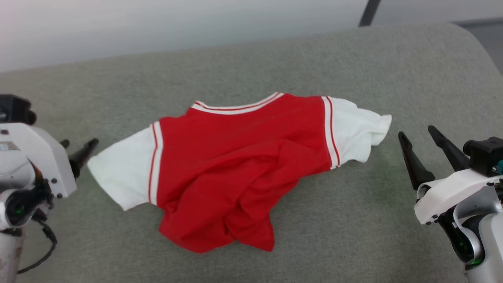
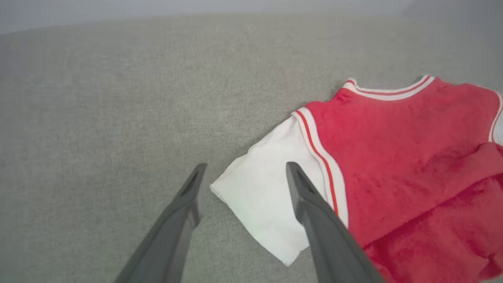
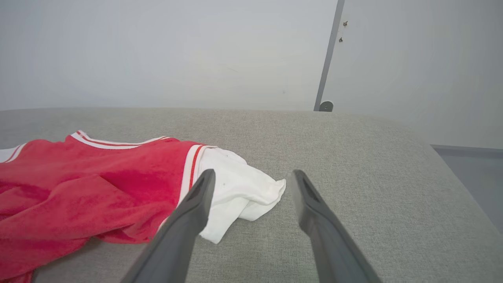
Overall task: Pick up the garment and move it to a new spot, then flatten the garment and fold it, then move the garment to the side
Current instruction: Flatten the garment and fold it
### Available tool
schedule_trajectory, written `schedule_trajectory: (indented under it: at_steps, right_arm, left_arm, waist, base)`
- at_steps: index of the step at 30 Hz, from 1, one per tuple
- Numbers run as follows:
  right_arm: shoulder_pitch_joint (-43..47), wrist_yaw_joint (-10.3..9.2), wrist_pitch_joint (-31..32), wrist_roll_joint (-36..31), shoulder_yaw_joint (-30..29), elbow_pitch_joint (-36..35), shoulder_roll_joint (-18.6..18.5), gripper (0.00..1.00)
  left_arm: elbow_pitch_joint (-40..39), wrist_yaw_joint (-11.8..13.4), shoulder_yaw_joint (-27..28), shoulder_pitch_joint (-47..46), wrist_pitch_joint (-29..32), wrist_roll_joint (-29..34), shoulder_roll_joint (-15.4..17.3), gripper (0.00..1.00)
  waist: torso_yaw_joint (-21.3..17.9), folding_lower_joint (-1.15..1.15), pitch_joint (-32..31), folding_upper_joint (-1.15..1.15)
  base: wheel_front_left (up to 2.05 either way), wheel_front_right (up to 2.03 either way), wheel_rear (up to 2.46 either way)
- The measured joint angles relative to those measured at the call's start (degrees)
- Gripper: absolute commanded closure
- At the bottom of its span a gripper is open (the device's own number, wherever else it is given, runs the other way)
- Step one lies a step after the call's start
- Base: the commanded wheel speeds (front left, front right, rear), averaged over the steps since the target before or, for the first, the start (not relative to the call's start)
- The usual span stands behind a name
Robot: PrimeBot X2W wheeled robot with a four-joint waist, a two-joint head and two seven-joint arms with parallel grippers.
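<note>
Left hand (image 1: 79,142) and right hand (image 1: 416,131), both released, flank the crumpled garment (image 1: 235,157).

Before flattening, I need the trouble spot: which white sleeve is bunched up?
The sleeve beside the right gripper: its end is crumpled, while the left-side sleeve lies flat.

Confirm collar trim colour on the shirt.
Collar: white with a thin red stripe; head view shows it best.

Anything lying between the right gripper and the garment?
No, just bare grey cushion between the right gripper and the garment, as the head view shows.
</note>
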Motion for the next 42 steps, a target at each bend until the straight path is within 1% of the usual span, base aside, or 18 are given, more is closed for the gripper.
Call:
schedule_trajectory:
  at_steps: [8, 14, 24, 32, 33, 34, 35, 39, 42]
  right_arm:
    - [-0.1, 0.01, -3.2, -0.6, 0.3, -2.5, 0.7, 0.00]
    - [-0.2, 0.01, -3.9, -0.8, 0.1, -3.5, 1.1, 0.00]
    - [-1.4, 0.01, -3.0, -0.9, 0.2, -5.0, 1.0, 0.00]
    - [-2.5, 0.01, -2.3, -0.5, 0.3, -5.8, 0.7, 0.00]
    - [-2.5, 0.01, -2.1, -0.5, 0.3, -6.0, 0.6, 0.00]
    - [-2.7, 0.01, -1.9, -0.5, 0.3, -6.1, 0.5, 0.00]
    - [-2.8, 0.01, -1.6, -0.4, 0.4, -6.2, 0.4, 0.00]
    - [-4.0, 0.01, 0.3, 0.6, 1.5, -7.1, -0.2, 0.00]
    - [-5.1, 0.01, 3.6, 1.6, 2.4, -7.1, -1.3, 0.00]
  left_arm:
    - [4.0, 2.2, -2.7, -2.7, 7.1, 0.0, 0.4, 0.00]
    - [6.2, 3.5, -3.9, -3.5, 10.0, 0.4, 0.9, 0.00]
    - [11.5, 3.7, -5.4, -5.9, 9.4, 2.5, 1.4, 0.00]
    - [16.9, 3.3, -5.2, -9.0, 7.8, 2.0, 0.4, 0.00]
    - [17.5, 3.3, -5.1, -9.3, 8.0, 1.7, 0.2, 0.18]
    - [18.2, 3.3, -5.0, -9.7, 8.3, 1.4, 0.0, 0.80]
    - [18.8, 3.5, -4.9, -10.1, 8.7, 1.2, -0.2, 1.00]
    - [20.1, 3.9, -4.7, -10.9, 10.3, 0.3, -0.3, 1.00]
    - [20.2, 3.9, -5.0, -11.5, 10.8, 0.1, -0.4, 1.00]
  waist:
    - [-2.2, 0.00, 3.5, 0.00]
    - [-2.8, 0.00, 5.3, 0.00]
    - [-2.6, 0.00, 7.0, 0.00]
    - [-2.8, 0.00, 8.4, 0.00]
    - [-2.9, 0.00, 8.5, 0.00]
    - [-2.9, 0.00, 8.6, 0.00]
    - [-2.9, 0.00, 8.7, 0.00]
    - [-2.9, 0.00, 8.9, 0.00]
    - [-2.6, 0.00, 9.0, 0.00]
  base:
    - [0.00, 0.00, 0.00]
    - [0.00, 0.00, 0.00]
    - [0.00, 0.00, 0.00]
    - [0.00, 0.00, 0.00]
    - [0.00, 0.00, 0.00]
    - [0.00, 0.00, 0.00]
    - [0.00, 0.00, 0.00]
    - [0.00, 0.00, 0.00]
    - [0.00, 0.00, 0.00]
